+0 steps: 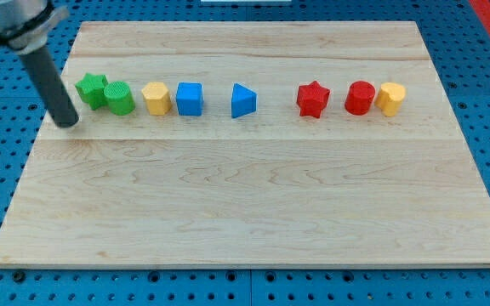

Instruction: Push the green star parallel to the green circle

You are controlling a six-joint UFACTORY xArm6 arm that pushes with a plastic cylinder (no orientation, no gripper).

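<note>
The green star [92,89] lies near the view's upper left of the wooden board [253,204]. The green circle [119,98] sits right next to it on the view's right, touching or nearly touching, a little lower. My tip [68,123] is at the end of the dark rod, to the view's lower left of the green star, a short gap away from it.
In a row to the view's right of the green circle stand a yellow block [156,98], a blue cube [190,99], a blue triangle [243,101], a red star [312,99], a red circle [359,98] and a yellow block [390,99].
</note>
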